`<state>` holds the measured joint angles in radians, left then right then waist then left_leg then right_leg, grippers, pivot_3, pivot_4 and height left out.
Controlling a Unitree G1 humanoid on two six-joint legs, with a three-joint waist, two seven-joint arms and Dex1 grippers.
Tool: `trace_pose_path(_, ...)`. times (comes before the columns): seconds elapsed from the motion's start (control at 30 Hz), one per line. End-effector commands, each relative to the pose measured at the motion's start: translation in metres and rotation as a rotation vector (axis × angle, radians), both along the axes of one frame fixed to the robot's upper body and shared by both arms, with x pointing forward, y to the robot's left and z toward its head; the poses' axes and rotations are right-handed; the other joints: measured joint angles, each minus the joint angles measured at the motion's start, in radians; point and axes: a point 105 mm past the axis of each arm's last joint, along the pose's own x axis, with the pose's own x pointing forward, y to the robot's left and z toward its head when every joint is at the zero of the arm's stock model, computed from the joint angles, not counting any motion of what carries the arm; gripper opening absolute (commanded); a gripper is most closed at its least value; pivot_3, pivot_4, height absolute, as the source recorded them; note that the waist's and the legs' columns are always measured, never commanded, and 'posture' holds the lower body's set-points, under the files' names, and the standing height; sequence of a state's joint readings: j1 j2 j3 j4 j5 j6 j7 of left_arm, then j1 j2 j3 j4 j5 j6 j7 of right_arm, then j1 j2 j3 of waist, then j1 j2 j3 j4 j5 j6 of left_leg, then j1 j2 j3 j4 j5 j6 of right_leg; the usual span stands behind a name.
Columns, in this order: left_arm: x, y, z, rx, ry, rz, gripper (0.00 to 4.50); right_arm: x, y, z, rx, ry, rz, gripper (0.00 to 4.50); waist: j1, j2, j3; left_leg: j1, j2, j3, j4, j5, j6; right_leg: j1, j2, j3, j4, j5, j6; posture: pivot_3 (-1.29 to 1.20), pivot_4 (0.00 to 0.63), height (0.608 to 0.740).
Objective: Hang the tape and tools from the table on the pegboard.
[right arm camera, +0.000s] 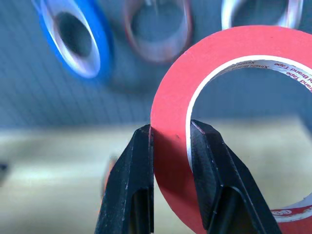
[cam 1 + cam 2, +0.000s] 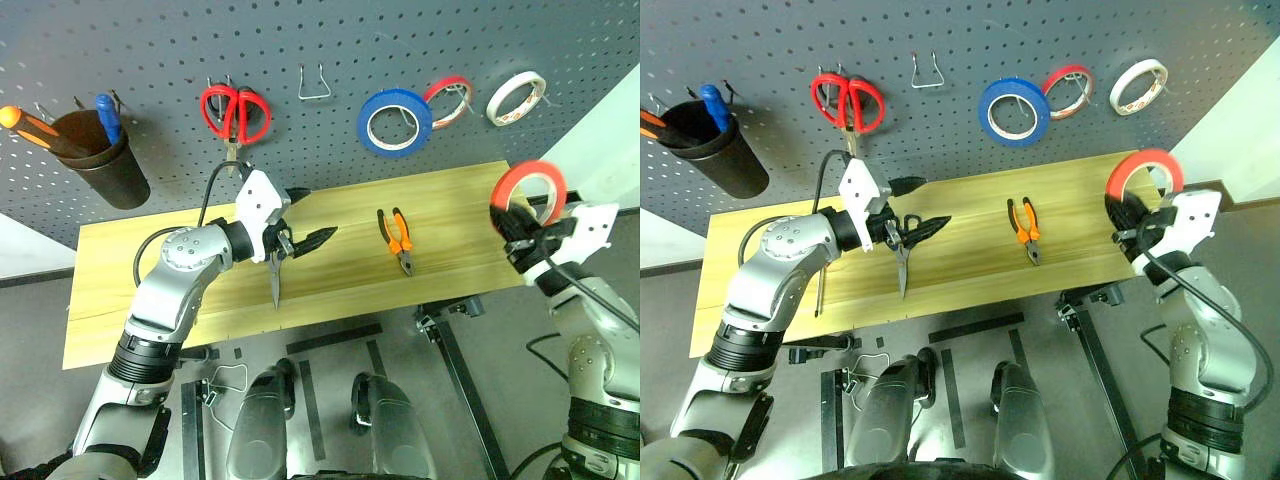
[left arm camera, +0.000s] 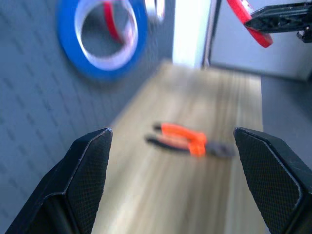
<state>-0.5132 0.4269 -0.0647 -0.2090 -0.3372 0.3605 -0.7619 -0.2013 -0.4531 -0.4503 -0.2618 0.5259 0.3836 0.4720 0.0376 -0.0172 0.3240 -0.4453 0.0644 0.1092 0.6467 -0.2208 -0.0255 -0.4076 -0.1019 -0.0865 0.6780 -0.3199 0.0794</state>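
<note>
Right gripper (image 1: 170, 146) clamps the red tape (image 1: 229, 112) by its wall, roll upright in the air off the table's (image 2: 150, 260) right end. Left gripper (image 2: 300, 243) hangs over the table with jaws spread wide; dark-handled scissors (image 2: 902, 262) beneath it, whether held or lying I cannot tell. Pliers (image 2: 398, 238) lie flat mid-table, below the pegboard (image 2: 150, 50).

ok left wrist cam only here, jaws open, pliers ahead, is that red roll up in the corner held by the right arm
observer: yes, the right gripper is shut on the red tape, pinching its wall between the jaws.
operator: any free hook
observer: an empty wire hook sits between the red-handled scissors and the blue roll.
operator: and the dark scissors
observer: the dark-handled scissors lie on the table close by the left gripper, blades toward the near edge.
</note>
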Motion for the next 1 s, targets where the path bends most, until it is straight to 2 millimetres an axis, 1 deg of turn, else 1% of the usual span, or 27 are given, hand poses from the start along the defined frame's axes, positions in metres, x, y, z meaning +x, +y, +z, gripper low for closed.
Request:
trace_pose_path(0.03,-0.005,0.002,0.012,-0.04,-0.058,-0.018,4.17,-0.004,0.004,0.026,0.002,-0.122,0.02,0.71,0.0,0.0,-0.004,0.0,0.0,0.0,0.0,0.0,0.0,0.0,0.0,0.0,0.0,0.0,0.0,0.05,0.197,0.74)
trace_pose_path(0.13,-0.005,0.001,0.011,-0.036,-0.063,-0.019,4.17,0.002,0.01,0.046,0.021,-0.196,0.047,0.71,0.0,0.001,-0.004,0.0,0.0,0.0,0.001,0.0,0.0,0.001,0.0,0.0,0.0,0.001,0.0,0.06,0.196,0.74)
trace_pose_path(0.2,-0.005,0.0,0.011,-0.041,-0.069,-0.02,4.17,0.011,0.018,0.054,0.023,-0.229,0.078,0.71,-0.001,0.001,-0.004,0.001,0.0,0.0,0.002,0.0,0.0,0.001,0.0,0.0,0.0,0.001,0.0,0.06,0.195,0.74)
trace_pose_path(0.27,-0.006,0.0,0.012,-0.05,-0.072,-0.019,4.17,0.019,0.024,0.06,0.032,-0.249,0.099,0.71,-0.001,0.001,-0.005,0.001,0.0,0.0,0.002,0.0,0.0,0.001,0.001,0.0,0.001,0.001,0.0,0.07,0.195,0.74)
trace_pose_path(0.4,-0.007,0.0,0.012,-0.045,-0.077,-0.018,4.17,0.036,0.034,0.064,0.035,-0.258,0.132,0.71,0.001,0.001,-0.005,0.001,0.0,0.0,0.002,0.001,0.0,0.001,0.001,0.0,0.001,0.001,0.0,0.07,0.197,0.74)
trace_pose_path(0.57,-0.008,0.001,0.013,-0.044,-0.08,-0.014,4.17,0.049,0.04,0.065,0.037,-0.263,0.143,0.71,0.002,0.001,-0.005,0.0,0.0,-0.001,0.003,0.001,0.0,0.001,0.001,0.0,0.002,0.001,0.0,0.08,0.2,0.74)
trace_pose_path(0.7,-0.008,0.003,0.013,-0.042,-0.078,-0.007,4.17,0.052,0.042,0.065,0.038,-0.262,0.152,0.71,0.002,0.001,-0.005,0.0,0.0,-0.001,0.003,0.001,0.0,0.001,0.001,0.0,0.003,0.002,0.0,0.09,0.207,0.74)
trace_pose_path(1.0,-0.011,0.004,0.013,-0.04,-0.071,-0.003,4.17,0.065,0.044,0.051,0.06,-0.228,0.157,0.71,0.001,0.001,-0.005,0.001,0.0,-0.001,0.006,0.001,0.0,0.001,0.001,0.0,0.005,0.002,0.0,0.1,0.223,0.74)
